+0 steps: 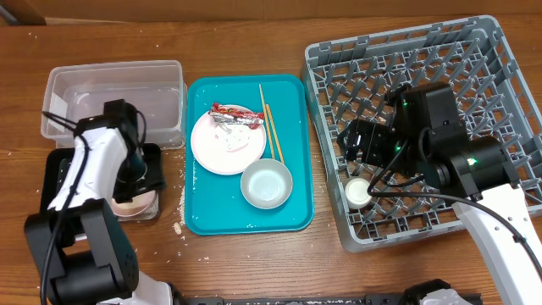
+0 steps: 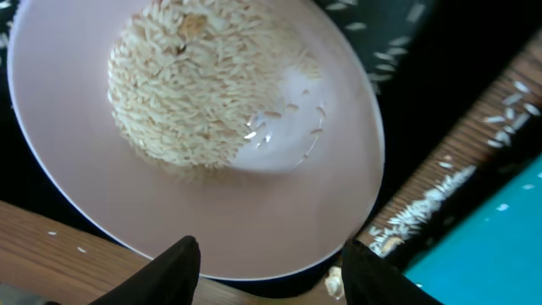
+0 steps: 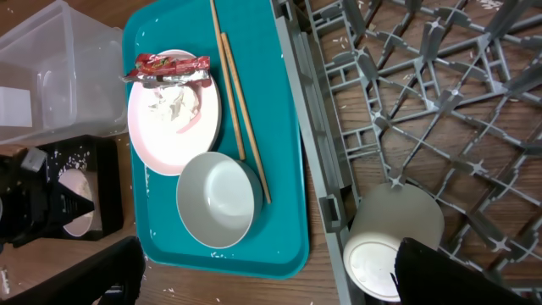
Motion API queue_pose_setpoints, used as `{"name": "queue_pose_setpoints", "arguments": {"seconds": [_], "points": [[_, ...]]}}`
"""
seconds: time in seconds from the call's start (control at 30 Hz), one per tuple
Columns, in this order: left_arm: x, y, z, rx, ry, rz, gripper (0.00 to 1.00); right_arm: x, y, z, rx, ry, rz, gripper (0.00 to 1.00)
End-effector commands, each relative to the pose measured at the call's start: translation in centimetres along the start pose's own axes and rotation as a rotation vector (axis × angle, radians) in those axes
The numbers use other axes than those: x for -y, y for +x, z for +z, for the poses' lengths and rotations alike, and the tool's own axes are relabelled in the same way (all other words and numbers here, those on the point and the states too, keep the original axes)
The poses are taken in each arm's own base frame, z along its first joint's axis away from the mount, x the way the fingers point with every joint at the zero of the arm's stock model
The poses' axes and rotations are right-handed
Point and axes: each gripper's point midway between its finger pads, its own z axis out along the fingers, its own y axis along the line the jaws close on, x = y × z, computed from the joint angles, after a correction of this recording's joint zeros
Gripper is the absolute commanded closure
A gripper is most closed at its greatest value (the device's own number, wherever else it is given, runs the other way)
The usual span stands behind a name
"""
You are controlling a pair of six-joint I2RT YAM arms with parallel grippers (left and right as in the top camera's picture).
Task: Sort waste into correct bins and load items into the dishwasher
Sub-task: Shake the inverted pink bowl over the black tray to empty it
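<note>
Both claws are spread: the left claw [image 2: 271, 246] hovers over the pink dish [image 2: 279, 212], which sits in the black tray [image 2: 406, 51], seemingly so its rice [image 2: 186, 93] lands there. The cup [image 3: 394, 246] lies in the rack [image 3: 440, 85] under the right claw [image 3: 269, 254].

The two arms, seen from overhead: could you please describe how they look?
Left arm: white shells, black joints, a looping black cable. Right arm: black housings with green lights and a white forearm. Left pincer and right pincer have black fingers.
</note>
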Motion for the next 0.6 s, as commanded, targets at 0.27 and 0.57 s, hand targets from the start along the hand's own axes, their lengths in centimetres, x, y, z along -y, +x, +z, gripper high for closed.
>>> {"name": "queue_pose_setpoints", "arguments": {"seconds": [0.27, 0.57], "points": [[-1.9, -2.3, -0.5, 0.080, 0.005, -0.162, 0.49, -0.4, -0.3, -0.4, 0.011, -0.009, 0.000, 0.04], [-0.1, -1.7, 0.3, 0.054, 0.114, -0.073, 0.48, -0.4, -0.4, -0.4, 0.014, -0.010, -0.001, 0.04]]}}
